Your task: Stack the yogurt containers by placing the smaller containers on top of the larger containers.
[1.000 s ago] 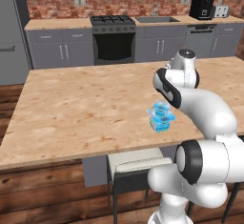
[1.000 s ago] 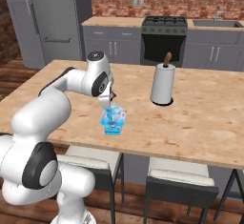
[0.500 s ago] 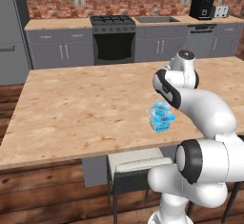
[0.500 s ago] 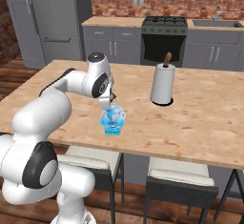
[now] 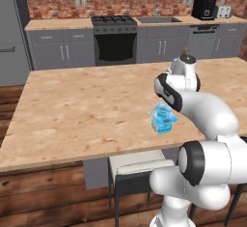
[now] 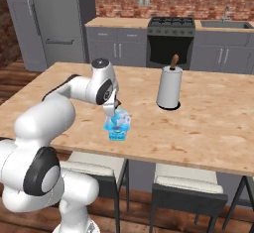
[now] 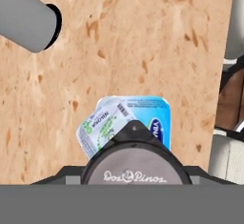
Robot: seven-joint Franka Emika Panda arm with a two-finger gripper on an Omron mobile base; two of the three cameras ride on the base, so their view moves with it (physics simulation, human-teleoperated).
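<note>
On the wooden island the squarish light-blue tub [image 5: 164,126] [image 6: 116,133] [image 7: 160,114] stands with its pale top up. The small translucent blue cup [image 5: 161,112] [image 6: 119,121] [image 7: 102,125] lies tilted on top of it. My gripper [image 5: 167,105] [image 6: 111,112] hangs straight down just above this stack. It is shut on the tiny dark round cup [image 7: 133,166], which is right under the hand camera and covers the near edge of the stack. My fingertips show on both sides of the cup.
A tall white paper roll [image 6: 168,89] [image 7: 26,20] stands on the island [image 5: 77,110] beyond the stack. Stools [image 6: 183,190] stand under the island's near edge. The stove [image 5: 115,40] and counters line the back wall.
</note>
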